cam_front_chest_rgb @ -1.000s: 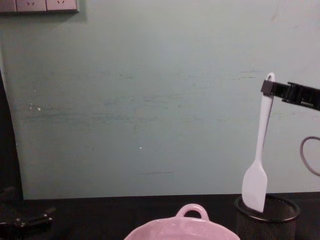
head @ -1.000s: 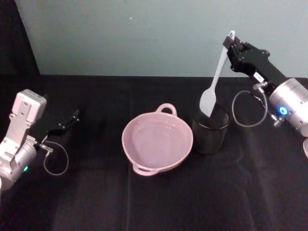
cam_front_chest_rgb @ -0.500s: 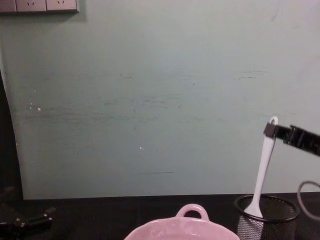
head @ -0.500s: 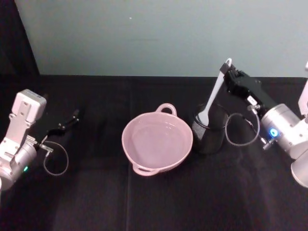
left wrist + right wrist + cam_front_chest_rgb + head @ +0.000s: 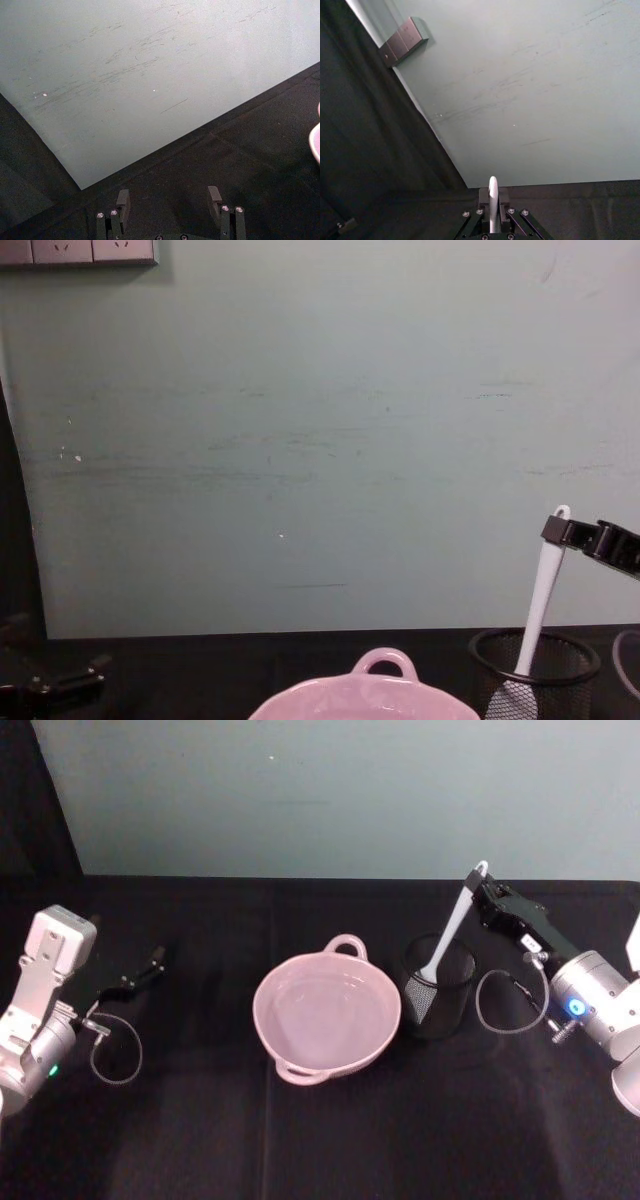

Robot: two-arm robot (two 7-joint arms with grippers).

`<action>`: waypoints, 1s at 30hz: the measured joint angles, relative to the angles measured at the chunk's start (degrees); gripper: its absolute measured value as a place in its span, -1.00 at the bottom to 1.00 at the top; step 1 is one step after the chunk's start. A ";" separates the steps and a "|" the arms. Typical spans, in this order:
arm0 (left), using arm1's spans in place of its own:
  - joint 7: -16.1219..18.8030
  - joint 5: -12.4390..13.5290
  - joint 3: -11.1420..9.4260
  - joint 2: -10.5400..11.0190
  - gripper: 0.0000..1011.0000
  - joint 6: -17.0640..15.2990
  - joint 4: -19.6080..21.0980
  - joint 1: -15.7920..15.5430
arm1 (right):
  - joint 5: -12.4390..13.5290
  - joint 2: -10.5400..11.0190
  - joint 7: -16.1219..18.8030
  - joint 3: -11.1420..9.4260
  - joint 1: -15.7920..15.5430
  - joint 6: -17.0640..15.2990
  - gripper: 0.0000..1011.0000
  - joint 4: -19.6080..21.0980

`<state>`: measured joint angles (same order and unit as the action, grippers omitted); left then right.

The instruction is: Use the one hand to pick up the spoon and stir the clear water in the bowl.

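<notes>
The white spoon (image 5: 453, 928) stands tilted in the black mesh cup (image 5: 438, 988), its paddle head down inside the cup (image 5: 566, 672). My right gripper (image 5: 481, 886) is shut on the top of the spoon's handle (image 5: 541, 590), just under the hole at its end; the right wrist view shows the handle (image 5: 492, 199) clamped between the jaws. The pale pink bowl (image 5: 263, 1020) sits left of the cup with clear water (image 5: 325, 1010) in it. My left gripper (image 5: 141, 974) rests open on the table at the far left, its fingers (image 5: 123, 198) apart with nothing between them.
A black cloth covers the table (image 5: 320, 1140), and a pale green wall (image 5: 300, 440) rises behind it. The mesh cup stands close against the bowl's right rim. A cable loop (image 5: 500, 1002) hangs under my right wrist. Wall sockets (image 5: 80, 250) show at the upper left.
My right gripper has come down with the spoon, and the paddle head has sunk from above the mesh cup's rim deep into the cup. The left arm has stayed still.
</notes>
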<state>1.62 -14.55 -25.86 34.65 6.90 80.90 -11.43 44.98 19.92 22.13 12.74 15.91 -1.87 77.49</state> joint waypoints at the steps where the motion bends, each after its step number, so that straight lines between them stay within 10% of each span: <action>1: 0.00 0.00 0.00 0.00 1.00 0.00 0.00 0.00 | 0.37 -0.01 0.14 -0.09 0.02 -0.05 -0.78 -0.16; 30: 0.00 0.00 0.00 0.00 1.00 0.00 0.00 0.00 | 6.46 1.75 0.87 1.04 0.40 -0.37 -0.71 -2.20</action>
<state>1.62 -14.55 -25.86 34.65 6.91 80.90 -11.43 51.44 21.67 23.00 13.78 16.31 -2.24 75.30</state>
